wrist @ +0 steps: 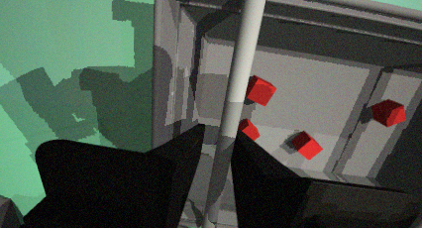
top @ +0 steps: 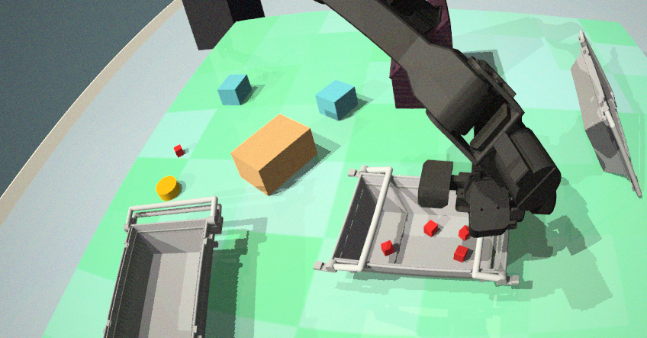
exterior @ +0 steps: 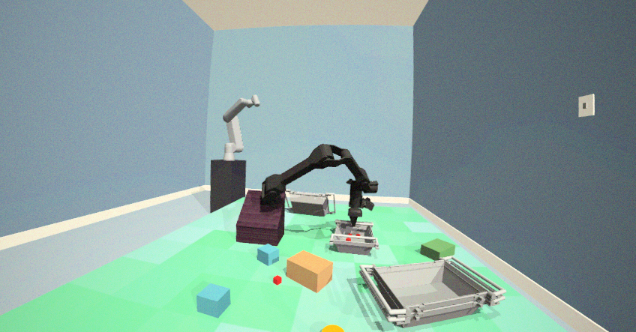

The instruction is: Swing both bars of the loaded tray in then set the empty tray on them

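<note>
The loaded tray (top: 408, 268) (exterior: 352, 246) (wrist: 162, 99) stands upright with several red blocks (top: 430, 228) (wrist: 262, 90) inside. Its left bar (top: 375, 221) lies across the top. Its right bar (top: 478, 262) (wrist: 242, 59) is over the inside of the right end. My gripper (exterior: 353, 224) (wrist: 218, 133) points down there, its fingers slightly apart on either side of this bar, with a gap showing; it is open. The arm hides the fingertips in the top view. One empty tray (top: 177, 271) (exterior: 439, 309) stands upright at lower left. Another tray (top: 590, 103) (exterior: 307, 204) is tipped steeply at far right.
An orange box (top: 275, 152) (exterior: 309, 270), two blue blocks, a small red block (top: 178, 150) and a yellow disc (top: 168, 188) lie left of the loaded tray. A green block (exterior: 437, 249) shows in the exterior view. The purple arm base (exterior: 259, 222) stands behind.
</note>
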{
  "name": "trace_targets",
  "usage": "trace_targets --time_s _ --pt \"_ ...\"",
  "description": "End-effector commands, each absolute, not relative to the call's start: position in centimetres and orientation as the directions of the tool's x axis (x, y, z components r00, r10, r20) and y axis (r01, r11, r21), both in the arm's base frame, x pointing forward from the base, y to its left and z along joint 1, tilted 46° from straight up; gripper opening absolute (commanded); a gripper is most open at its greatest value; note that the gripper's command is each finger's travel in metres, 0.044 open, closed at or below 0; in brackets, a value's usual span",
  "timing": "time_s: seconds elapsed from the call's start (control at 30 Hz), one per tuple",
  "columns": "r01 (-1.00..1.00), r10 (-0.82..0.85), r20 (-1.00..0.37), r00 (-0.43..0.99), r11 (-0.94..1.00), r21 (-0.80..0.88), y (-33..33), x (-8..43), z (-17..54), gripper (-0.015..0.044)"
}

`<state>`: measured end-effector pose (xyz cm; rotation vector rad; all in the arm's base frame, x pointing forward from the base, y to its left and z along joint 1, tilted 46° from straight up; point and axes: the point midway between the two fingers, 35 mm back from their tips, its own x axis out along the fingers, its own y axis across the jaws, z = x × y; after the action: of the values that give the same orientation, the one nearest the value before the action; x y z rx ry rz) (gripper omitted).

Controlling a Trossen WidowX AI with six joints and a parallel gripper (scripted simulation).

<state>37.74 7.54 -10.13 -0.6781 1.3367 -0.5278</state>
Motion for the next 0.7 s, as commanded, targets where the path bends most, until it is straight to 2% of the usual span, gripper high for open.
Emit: trace_targets --time_s 0.0,0.17,0.67 --pt "-0.039 -0.688 -0.704 0.177 0.71 -0.703 9.0 37.5 -9.1 0.0088" --pt "-0.039 -0.687 -0.705 0.177 0.711 -0.703 11.1 37.0 -7.5 0.0088" --pt "-0.053 -0.693 -0.7 0.173 0.703 -0.709 10.5 36.8 -8.3 0.0088"
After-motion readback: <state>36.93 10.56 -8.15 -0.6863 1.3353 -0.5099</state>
